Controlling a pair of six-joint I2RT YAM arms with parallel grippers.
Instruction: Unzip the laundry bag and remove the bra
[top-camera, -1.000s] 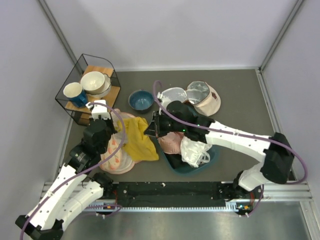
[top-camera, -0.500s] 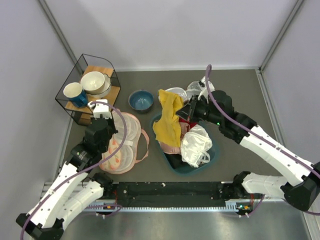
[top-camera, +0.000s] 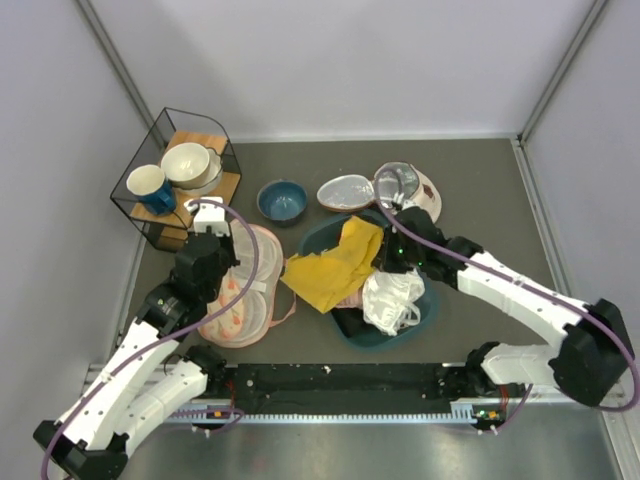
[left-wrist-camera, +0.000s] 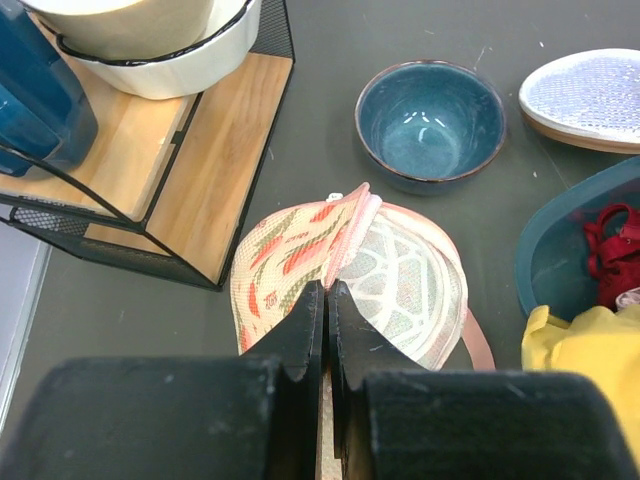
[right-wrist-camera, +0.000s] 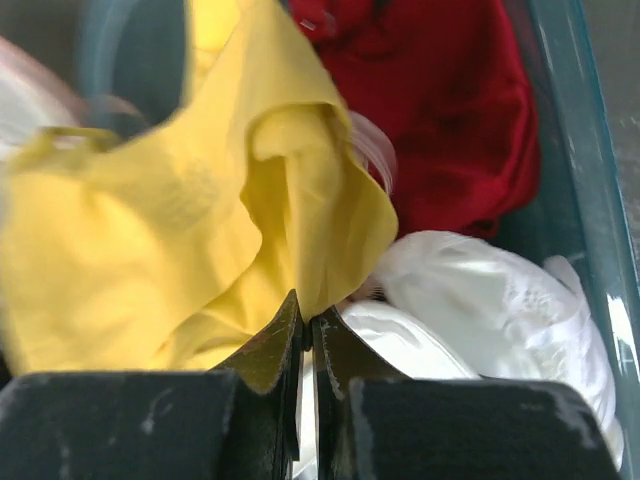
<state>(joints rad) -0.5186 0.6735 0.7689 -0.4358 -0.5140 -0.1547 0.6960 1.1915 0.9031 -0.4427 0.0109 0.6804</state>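
- Left gripper jaws pressed together, pinching the flat peach-pink printed fabric laundry bag, left of centre.
- Right gripper jaws pinching the mustard-yellow fabric bra over the teal basin, centre.
- Dark grey tabletop; pale walls.

no words, numbers, brands or signs can be read in any view. print on laundry bag: small orange-red shapes only, no letters made out.
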